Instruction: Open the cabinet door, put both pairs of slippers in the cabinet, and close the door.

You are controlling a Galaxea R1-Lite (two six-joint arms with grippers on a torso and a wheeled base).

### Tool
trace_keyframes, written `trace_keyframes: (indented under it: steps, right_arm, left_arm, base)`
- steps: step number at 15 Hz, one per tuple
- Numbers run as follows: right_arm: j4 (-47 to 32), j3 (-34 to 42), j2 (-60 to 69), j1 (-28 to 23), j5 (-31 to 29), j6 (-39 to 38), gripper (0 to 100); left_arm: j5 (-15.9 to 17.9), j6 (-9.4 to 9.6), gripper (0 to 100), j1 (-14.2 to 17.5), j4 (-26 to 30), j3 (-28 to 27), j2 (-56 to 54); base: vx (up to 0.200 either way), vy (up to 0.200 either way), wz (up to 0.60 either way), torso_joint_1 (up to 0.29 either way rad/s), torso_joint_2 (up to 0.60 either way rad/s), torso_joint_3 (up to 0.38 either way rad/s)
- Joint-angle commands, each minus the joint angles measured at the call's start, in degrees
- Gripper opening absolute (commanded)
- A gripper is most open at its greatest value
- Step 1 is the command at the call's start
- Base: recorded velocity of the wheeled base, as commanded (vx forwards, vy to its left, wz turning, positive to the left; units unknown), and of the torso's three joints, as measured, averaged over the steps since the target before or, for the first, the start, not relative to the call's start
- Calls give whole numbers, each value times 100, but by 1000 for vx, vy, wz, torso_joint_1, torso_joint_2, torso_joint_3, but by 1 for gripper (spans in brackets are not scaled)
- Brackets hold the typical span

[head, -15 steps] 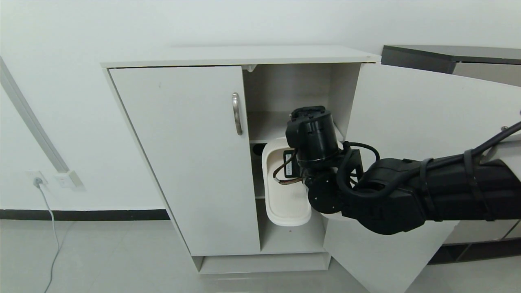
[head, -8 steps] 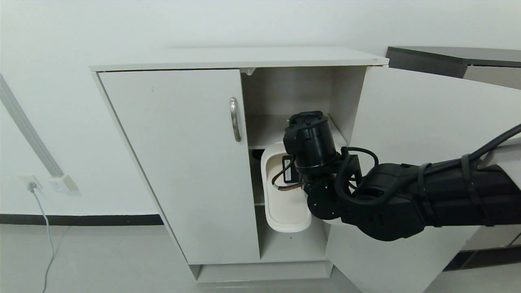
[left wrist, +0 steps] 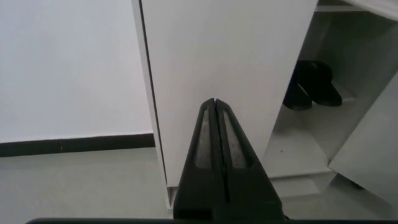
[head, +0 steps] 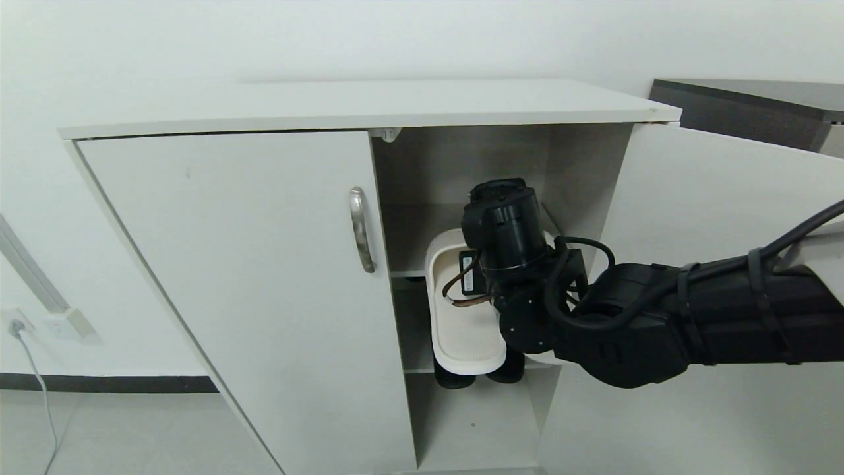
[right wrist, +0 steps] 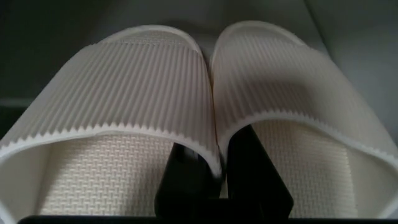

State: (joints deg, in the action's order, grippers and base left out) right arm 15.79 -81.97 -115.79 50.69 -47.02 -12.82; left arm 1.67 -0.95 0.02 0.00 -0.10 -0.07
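- I'm pinching the white slippers [right wrist: 143, 93] with my right gripper [right wrist: 217, 165]. My fingers [right wrist: 252, 162] are clamping the two inner strap edges together, so both shoes are hanging off one narrow bite.
- The pair is sitting in the cabinet's [head: 369, 105] open right half. It's right at the front, level with the upper shelf [head: 409, 270], toes pointing inward.
- The black slippers [left wrist: 314, 84] are already parked on the shelf below.
- My left gripper [left wrist: 214, 124] is hanging low outside the cabinet, in front of the closed left door [head: 231, 264], with its fingers pressed together on nothing.
- What I'm worrying about:
  - The toes could catch the shelf edge as I'm pushing in, and that would lever a strap out of my pinch.
  - If I let go too near the front, a shoe could tip out or land on the black pair.
  - My arm is running close to the open right door [head: 712, 198], so a sloppy pull-out could knock it.
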Motion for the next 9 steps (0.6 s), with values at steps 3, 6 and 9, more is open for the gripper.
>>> trace_keyframes:
  steps: [3,6,9]
  right_arm:
    - [-32,-197,-120,-59,219,43,0]
    - [-155,-750,-489,-244,255,157,0]
    - [-366,-1322,-849,-402,369,166,0]
  left_arm:
    - [0,-2,0,6,0,1,7]
    - [0,-2,0,6,0,1,7]
    - [0,-10,0,6,0,1,7]
  base:
    - [0,0,0,0,0,0]
    - [0,0,0,0,0,0]
    - [0,0,0,0,0,0]
